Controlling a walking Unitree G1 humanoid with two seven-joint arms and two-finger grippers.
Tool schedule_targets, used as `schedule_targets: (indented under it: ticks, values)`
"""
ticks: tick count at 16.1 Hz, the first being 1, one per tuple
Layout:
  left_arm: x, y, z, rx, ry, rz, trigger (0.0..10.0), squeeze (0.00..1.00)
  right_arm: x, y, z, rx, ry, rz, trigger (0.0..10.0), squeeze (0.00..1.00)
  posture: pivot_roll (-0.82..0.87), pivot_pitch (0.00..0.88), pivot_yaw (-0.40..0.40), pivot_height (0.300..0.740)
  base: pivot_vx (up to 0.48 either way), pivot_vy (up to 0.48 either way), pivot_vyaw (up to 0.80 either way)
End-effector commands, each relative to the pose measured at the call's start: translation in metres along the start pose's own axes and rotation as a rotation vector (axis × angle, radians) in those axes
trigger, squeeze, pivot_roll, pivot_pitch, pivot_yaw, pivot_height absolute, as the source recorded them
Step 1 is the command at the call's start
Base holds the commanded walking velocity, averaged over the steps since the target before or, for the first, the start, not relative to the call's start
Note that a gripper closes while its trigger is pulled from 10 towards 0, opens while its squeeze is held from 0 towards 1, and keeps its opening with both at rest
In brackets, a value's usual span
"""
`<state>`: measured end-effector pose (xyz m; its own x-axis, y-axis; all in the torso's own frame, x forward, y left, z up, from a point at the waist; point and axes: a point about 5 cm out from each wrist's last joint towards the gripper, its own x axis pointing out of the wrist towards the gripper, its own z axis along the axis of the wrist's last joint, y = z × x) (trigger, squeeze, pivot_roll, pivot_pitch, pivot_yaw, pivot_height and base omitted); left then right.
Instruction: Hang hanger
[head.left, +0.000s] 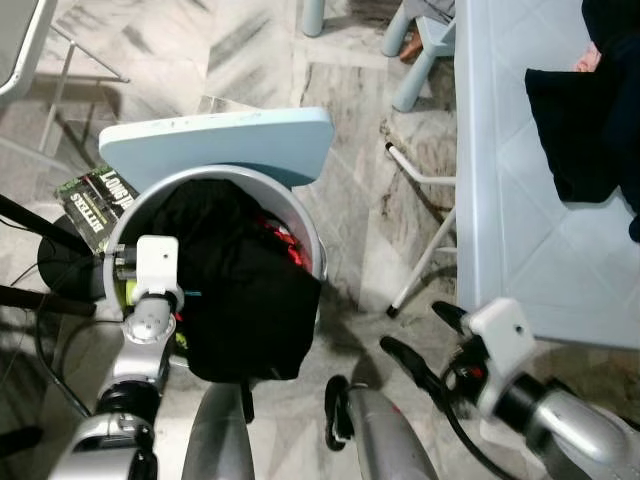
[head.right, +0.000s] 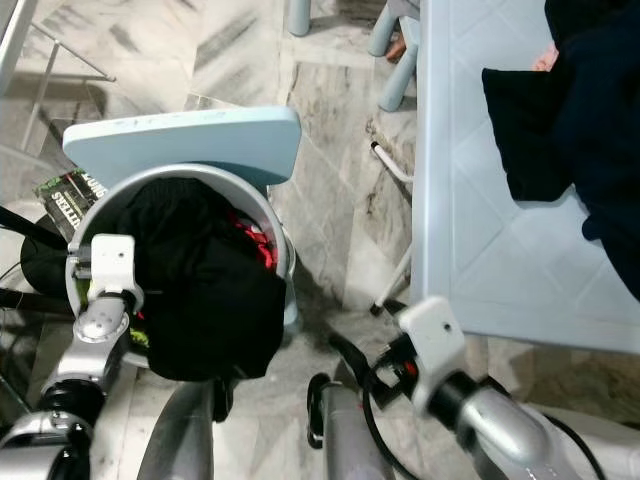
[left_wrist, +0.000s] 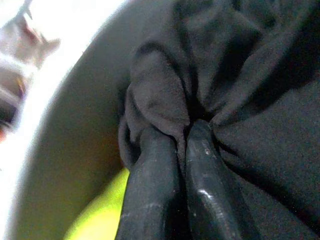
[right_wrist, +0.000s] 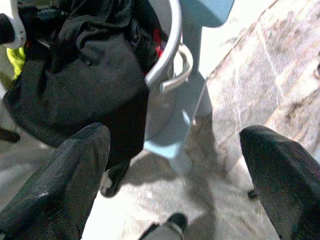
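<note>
My left gripper (left_wrist: 182, 145) is pinched tight on a fold of the black garment (head.left: 240, 290) just inside the grey laundry basket (head.left: 312, 240), whose rim sits close at one side; the cloth spills over the basket's near edge. My right gripper (head.left: 425, 340) hangs spread wide with nothing in it over the marble floor (head.left: 350, 150), in the open gap between the basket and the pale blue counter (head.left: 500, 200). I can make out no hanger.
</note>
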<state>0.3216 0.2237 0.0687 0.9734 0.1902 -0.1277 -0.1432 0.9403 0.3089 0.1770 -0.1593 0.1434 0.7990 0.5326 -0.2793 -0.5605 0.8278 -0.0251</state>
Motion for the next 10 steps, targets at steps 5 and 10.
schedule_targets:
  ticks: [5, 10]
  values:
    - [0.003, -0.015, 0.044, 0.209, -0.237, -0.097, 0.0, 0.00, 0.030, -0.024, 0.004, -0.061, -0.063, -0.100, 10.0, 0.00, -0.08, 0.264, -0.022, 0.740, 0.000, 0.000, 0.00]
    - [-0.009, -0.036, 0.032, 0.181, -0.149, -0.243, 0.0, 0.00, 0.058, -0.040, 0.012, -0.100, -0.145, -0.129, 10.0, 0.00, -0.05, 0.162, 0.007, 0.740, 0.000, 0.000, 0.00]
